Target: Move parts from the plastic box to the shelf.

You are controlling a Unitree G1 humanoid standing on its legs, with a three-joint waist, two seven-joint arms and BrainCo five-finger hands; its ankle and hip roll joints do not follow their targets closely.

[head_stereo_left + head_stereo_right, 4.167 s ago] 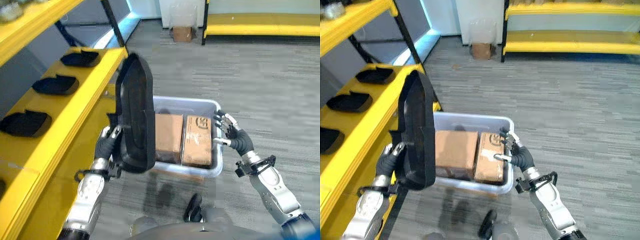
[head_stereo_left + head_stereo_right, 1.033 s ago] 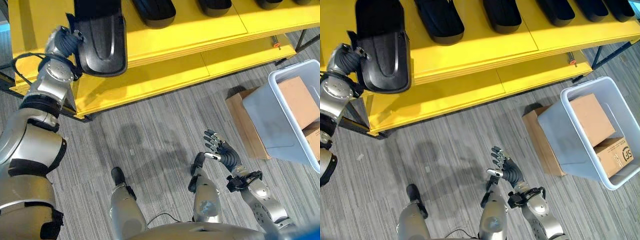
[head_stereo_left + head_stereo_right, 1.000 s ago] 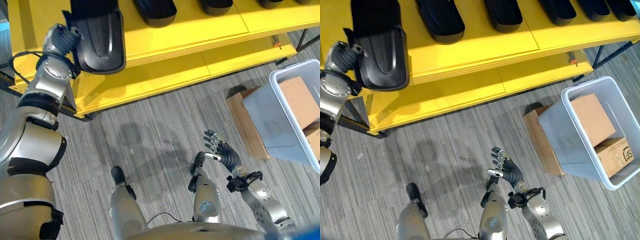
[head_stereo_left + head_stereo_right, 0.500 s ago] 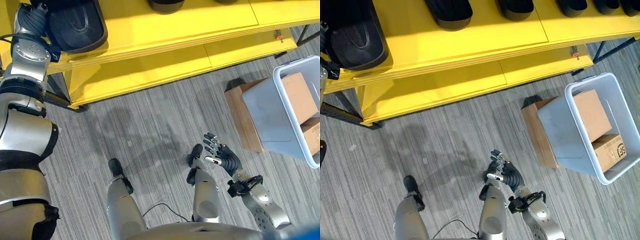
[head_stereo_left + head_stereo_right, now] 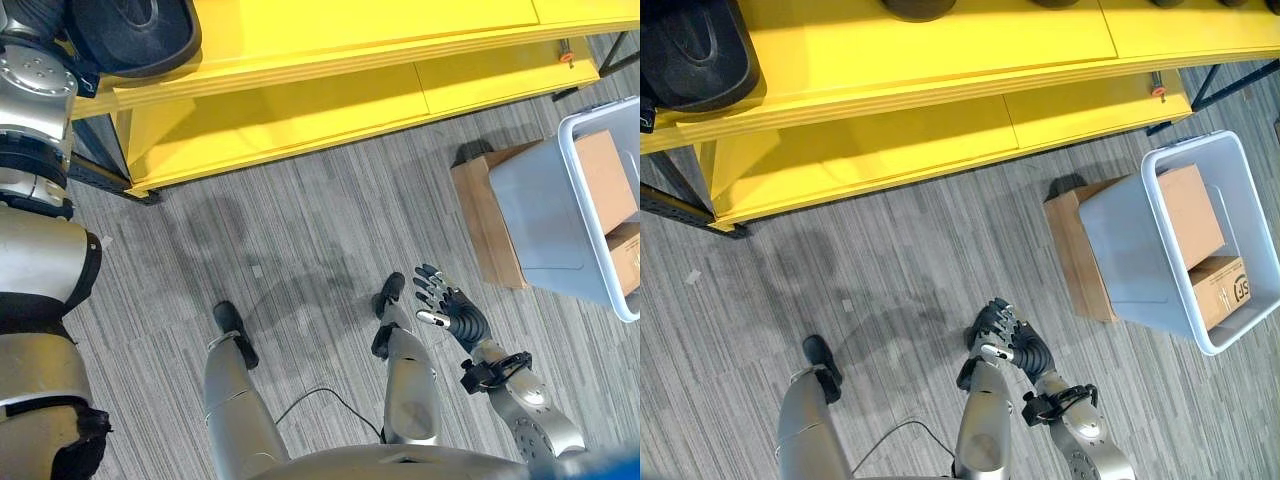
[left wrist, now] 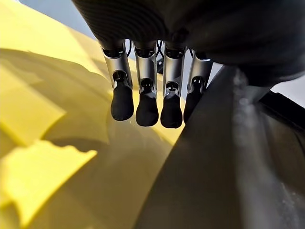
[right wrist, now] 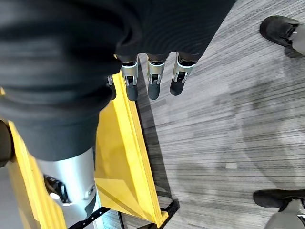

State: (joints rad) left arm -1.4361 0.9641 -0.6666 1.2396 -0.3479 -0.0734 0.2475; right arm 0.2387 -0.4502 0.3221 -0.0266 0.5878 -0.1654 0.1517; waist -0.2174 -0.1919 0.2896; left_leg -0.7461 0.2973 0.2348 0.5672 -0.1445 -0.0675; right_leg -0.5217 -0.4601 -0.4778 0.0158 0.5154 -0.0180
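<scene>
Left robot hand [image 6: 147, 90], fingers straight, touches the black part [image 5: 695, 55] lying flat on the yellow shelf [image 5: 920, 60]; right robot hand [image 5: 450, 312] hangs spread.

The black moulded plastic part [image 5: 695, 50] on the yellow metal shelf [image 5: 920, 60] runs past the picture's upper edge. The left hand [image 6: 147, 90] shows its back and wrist; any contact with the part is unclear.

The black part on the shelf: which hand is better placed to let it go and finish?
Left. The left hand is up by the black part on the shelf; the right hand hangs open low over the floor.
</scene>
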